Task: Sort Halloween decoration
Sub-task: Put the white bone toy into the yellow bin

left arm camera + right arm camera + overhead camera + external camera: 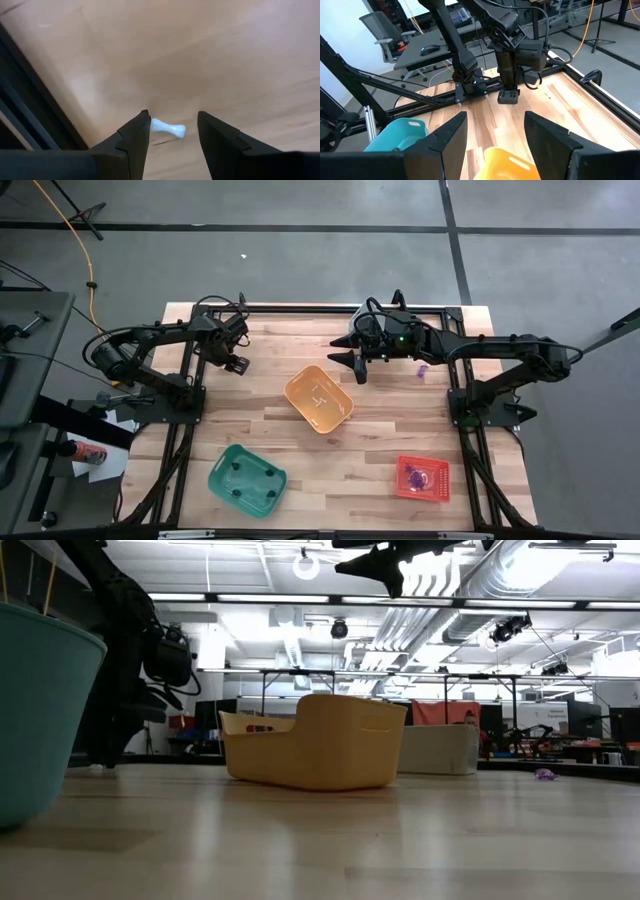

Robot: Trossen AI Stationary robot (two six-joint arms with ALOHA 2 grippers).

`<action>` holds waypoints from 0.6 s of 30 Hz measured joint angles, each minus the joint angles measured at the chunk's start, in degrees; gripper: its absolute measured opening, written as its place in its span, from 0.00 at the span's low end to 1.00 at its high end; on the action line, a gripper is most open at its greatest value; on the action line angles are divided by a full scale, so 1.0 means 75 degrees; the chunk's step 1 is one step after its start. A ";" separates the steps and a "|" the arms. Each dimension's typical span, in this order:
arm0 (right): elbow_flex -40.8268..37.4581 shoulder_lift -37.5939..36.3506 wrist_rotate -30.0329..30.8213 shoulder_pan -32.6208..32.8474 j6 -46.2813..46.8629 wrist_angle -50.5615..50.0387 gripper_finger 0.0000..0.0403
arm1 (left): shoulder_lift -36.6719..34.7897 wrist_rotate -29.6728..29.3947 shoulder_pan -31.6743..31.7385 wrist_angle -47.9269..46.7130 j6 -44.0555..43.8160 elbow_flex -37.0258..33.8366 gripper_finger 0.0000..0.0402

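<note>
Bone trinket (pixel 168 128), judged light, rigid and slippery, is being straddled mid-shaft, ungripped, by the part-open left gripper (pixel 172 131) near the table's (pixel 380 470) left edge.

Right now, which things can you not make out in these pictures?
- Orange bin, low view: its wall hides the contents.
- Red bin, high view: purple trinkets inside too small to tell apart.
- Green bin, low view: cut off by the edge.
- White trinket, left wrist view: blurred.
</note>
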 joint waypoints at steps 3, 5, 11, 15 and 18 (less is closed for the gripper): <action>0.0000 0.0002 0.0000 0.0000 0.0005 -0.0040 0.47 | 0.0079 0.0014 0.0000 -0.0036 0.0003 0.0000 0.39; 0.0000 0.0003 0.0000 0.0000 0.0018 -0.0044 0.47 | 0.0114 0.0022 0.0000 -0.0103 0.0000 0.0000 0.39; 0.0000 0.0003 0.0000 0.0000 0.0021 -0.0042 0.47 | 0.0174 0.0113 0.0044 -0.0106 -0.0001 0.0006 0.39; 0.0000 0.0003 0.0000 0.0000 0.0021 -0.0043 0.47 | 0.0177 0.0161 0.0161 -0.0086 0.0029 0.0003 0.39; 0.0000 0.0003 0.0000 0.0000 0.0021 -0.0043 0.47 | 0.0177 0.0228 0.0235 -0.0084 0.0158 0.0000 0.39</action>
